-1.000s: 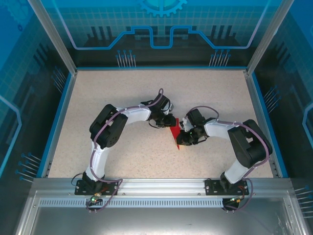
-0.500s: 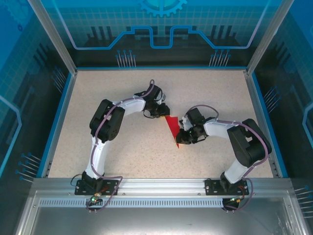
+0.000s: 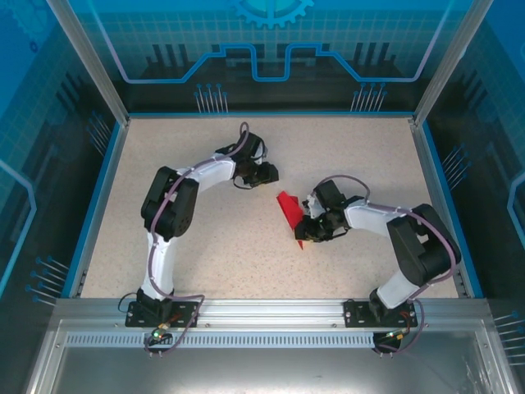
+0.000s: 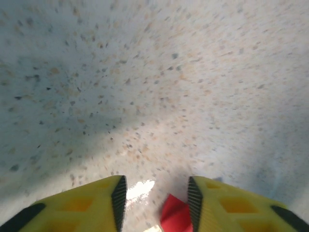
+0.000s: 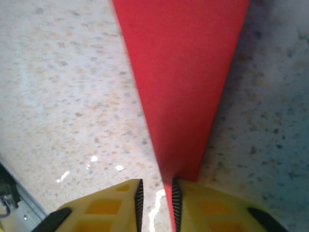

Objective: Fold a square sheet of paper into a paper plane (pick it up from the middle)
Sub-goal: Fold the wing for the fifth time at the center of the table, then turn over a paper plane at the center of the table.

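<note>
Pointed red folded paper sheet [image 3: 287, 210] lies flat mid speckled table [image 3: 205, 246]. Left gripper [image 3: 267, 173] has backed away from it, jaws half apart and empty. Right gripper [image 5: 157, 187] has just loosened, leaving a narrow gap around the sheet's tail edge. That crease looks pressed, so a regrip is likely next.

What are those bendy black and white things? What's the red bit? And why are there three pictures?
Those are two robot arms, a left arm and a right arm, bolted to the near edge of a speckled table. One picture looks down from above. The other two come from little cameras on each wrist, so you see the yellow fingers up close. On the table lies a red paper folded into a pointy shape. The left pincer is open and holds nothing. The paper's narrow end sits between the fingers of the right pincer, which stand slightly apart. I can't tell whether it grips.
</note>
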Controlling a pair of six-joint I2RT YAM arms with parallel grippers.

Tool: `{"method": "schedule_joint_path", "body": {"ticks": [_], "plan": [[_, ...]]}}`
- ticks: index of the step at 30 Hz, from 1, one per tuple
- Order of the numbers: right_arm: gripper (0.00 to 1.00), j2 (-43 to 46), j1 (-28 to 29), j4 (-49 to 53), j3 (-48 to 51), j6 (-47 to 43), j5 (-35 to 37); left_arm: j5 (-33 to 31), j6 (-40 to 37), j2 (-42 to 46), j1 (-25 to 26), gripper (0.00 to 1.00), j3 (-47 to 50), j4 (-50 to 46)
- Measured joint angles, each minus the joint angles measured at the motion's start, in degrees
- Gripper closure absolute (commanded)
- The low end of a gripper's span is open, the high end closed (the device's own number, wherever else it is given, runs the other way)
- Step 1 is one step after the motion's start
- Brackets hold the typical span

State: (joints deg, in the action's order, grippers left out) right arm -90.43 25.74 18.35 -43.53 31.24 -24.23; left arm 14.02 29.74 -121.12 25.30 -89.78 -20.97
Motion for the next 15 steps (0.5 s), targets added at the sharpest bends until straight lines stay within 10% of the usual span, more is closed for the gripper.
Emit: {"method": "schedule_joint_path", "body": {"ticks": [15], "plan": [[0.14,19.26,-11.74,4.83,-1.38,3.93,16.39,-17.73,9.35,6.36,16.87,0.21,-2.19,-18.82]]}}
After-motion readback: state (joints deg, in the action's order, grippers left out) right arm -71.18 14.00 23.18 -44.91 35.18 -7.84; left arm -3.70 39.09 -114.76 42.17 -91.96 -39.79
